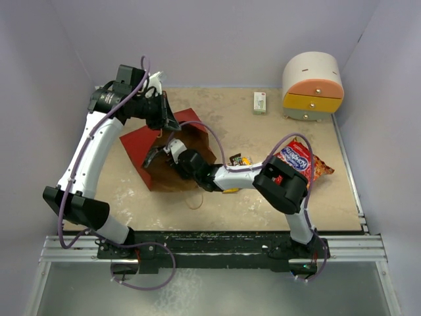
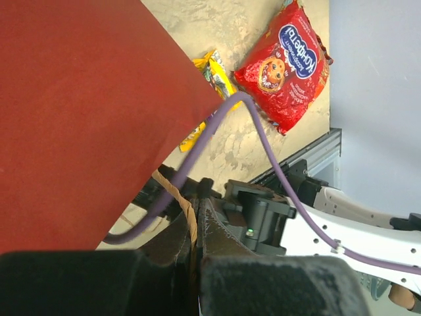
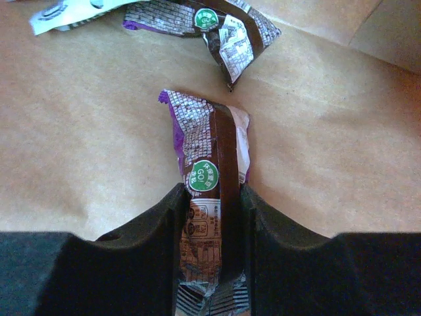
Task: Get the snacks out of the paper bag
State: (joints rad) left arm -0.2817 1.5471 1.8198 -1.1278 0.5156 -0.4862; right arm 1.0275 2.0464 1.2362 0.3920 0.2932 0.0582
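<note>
Inside the bag [image 1: 139, 148], which lies toward the counter's [image 1: 223, 105] left edge, the right jaws are clamped on a brown bar [image 3: 210, 164]; another bar [image 3: 227, 29] lies beyond. The left jaws pinch the bag's cord handle. The crisp packet [image 1: 297, 160] and yellow bars [image 2: 216, 71] are already out. The next move, I judge, is to draw the brown bar out through the mouth and release it.

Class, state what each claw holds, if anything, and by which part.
The right claw pinches a dark brown candy bar near one end; the left claw grips the paper bag by its cord handle.
</note>
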